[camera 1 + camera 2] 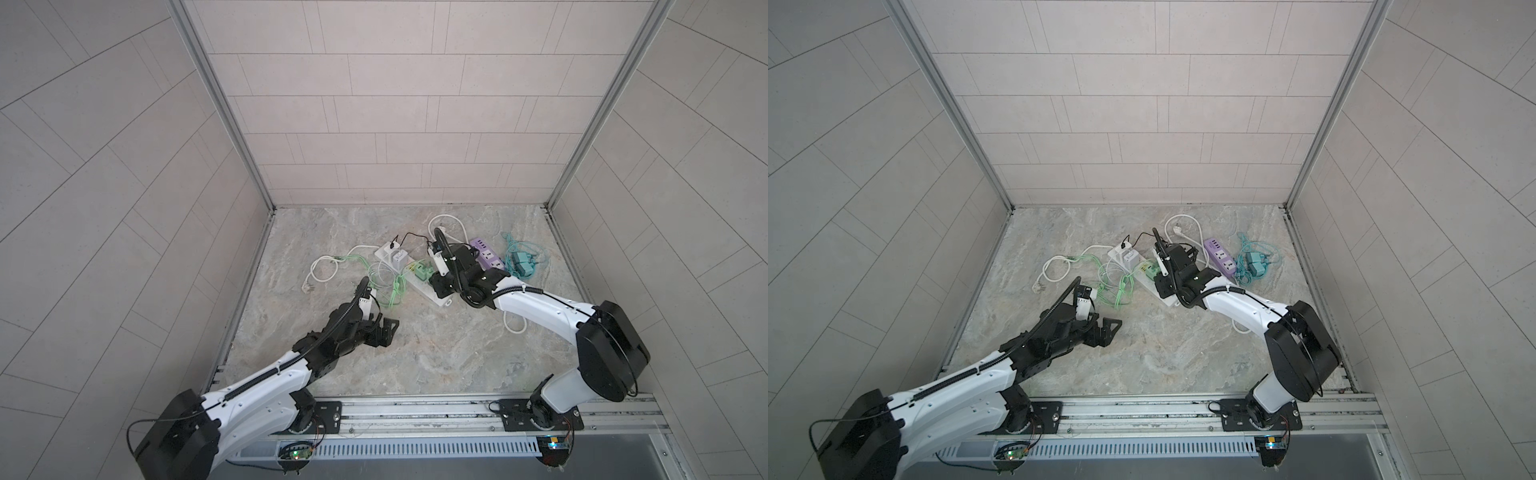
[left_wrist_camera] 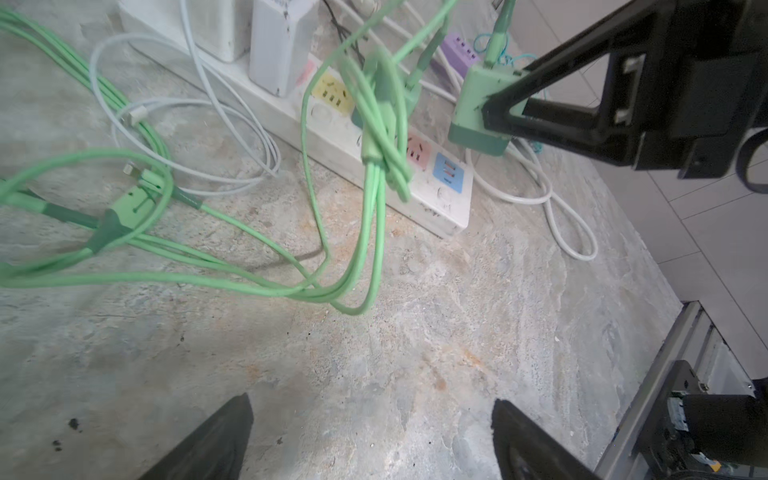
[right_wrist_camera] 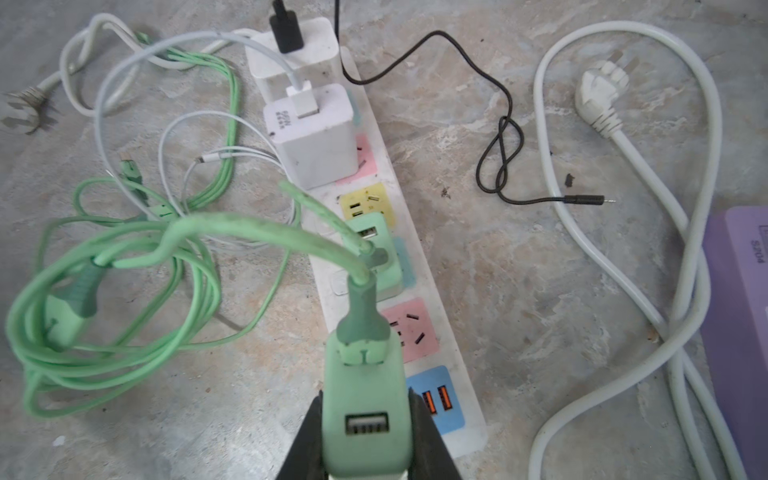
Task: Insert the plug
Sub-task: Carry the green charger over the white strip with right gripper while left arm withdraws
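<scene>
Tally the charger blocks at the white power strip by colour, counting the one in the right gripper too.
White chargers: 2, both plugged into the white power strip
Green chargers: 2, one plugged in, one held over the strip by the right gripper
Total: 4

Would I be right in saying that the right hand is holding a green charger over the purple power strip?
Not quite: the right hand holds the green charger over the white power strip, as the right wrist view shows.
</scene>
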